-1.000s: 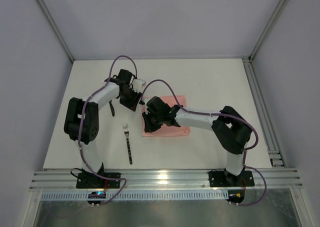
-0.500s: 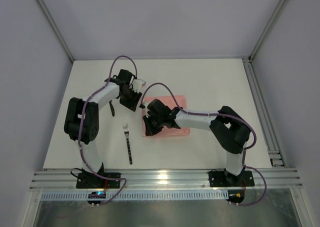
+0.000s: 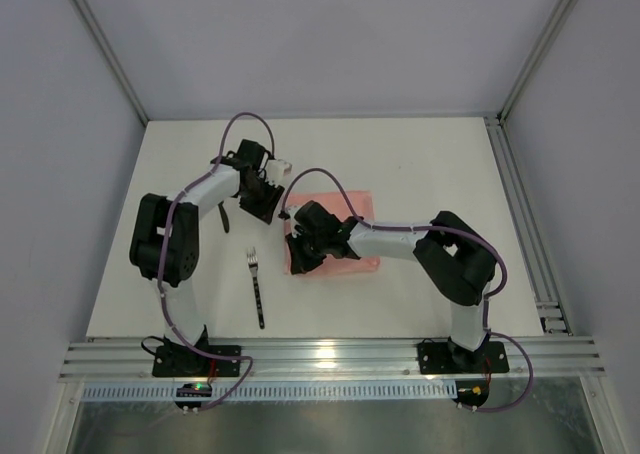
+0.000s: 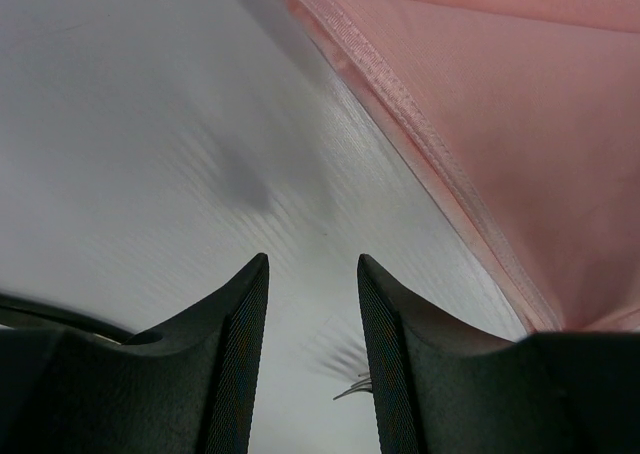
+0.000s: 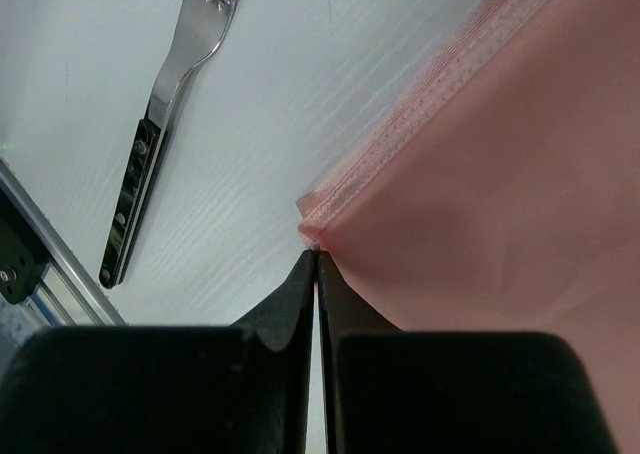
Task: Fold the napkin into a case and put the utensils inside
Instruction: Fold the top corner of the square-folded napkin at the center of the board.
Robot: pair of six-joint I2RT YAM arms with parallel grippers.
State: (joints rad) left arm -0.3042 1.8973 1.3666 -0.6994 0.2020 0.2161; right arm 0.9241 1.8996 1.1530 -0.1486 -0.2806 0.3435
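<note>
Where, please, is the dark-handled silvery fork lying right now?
The dark-handled fork lies on the white table, left of the pale-pink cloth napkin in the top view.

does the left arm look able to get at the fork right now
Probably yes: the fork lies alone on the table with nothing over it, and the left gripper is open and empty.

White tabletop [image 3: 400, 164] at centre; aluminium rail [image 3: 330, 359] along the 6 o'clock edge; slotted rail [image 3: 524, 224] along the 3 o'clock edge; grey wall [image 3: 320, 34] at 12 o'clock.
</note>
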